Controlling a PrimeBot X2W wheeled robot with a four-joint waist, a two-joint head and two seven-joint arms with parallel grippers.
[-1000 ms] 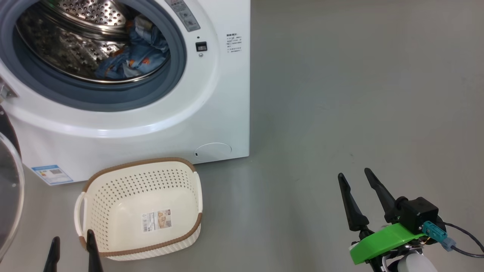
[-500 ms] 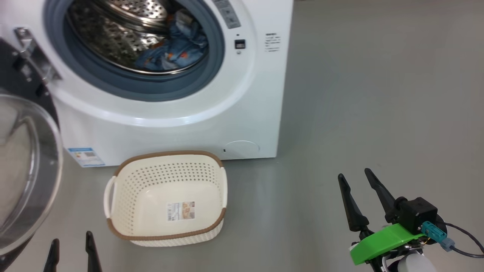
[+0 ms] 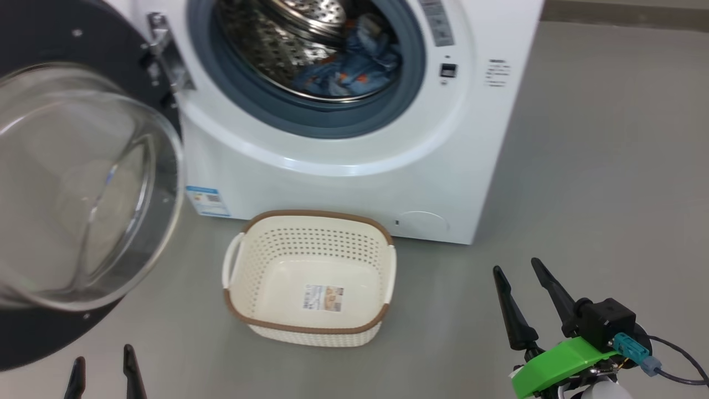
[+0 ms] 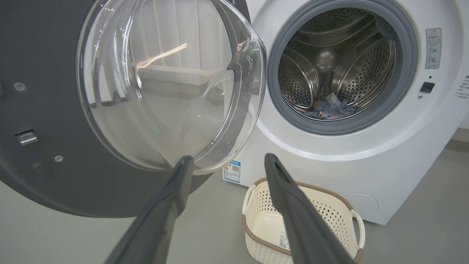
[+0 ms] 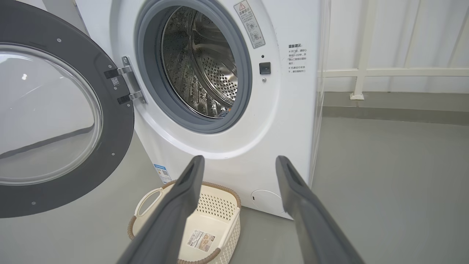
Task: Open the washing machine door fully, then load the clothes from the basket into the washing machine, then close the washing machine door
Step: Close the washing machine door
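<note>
Head view is showing the large round glossy black glass-bowled door (image 3: pixel 83 183) standing open left of the big white front-loading washing machine (image 3: pixel 343 188), with light blue printed clothes (image 3: pixel 354 69) lying in its drum (image 3: pixel 266 50). Our left tool (image 3: pixel 103 357) and right tool (image 3: pixel 516 266) are hanging spread apart, empty. We are judging the door rigid and slick, so pushing its black rim far from the hinge (image 3: pixel 166 61) is looking best.

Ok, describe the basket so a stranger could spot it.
Start at the big white washer with its door swung open. On the grey floor just before it sits the basket: small, cream, perforated, brown-rimmed, with a label inside.
</note>
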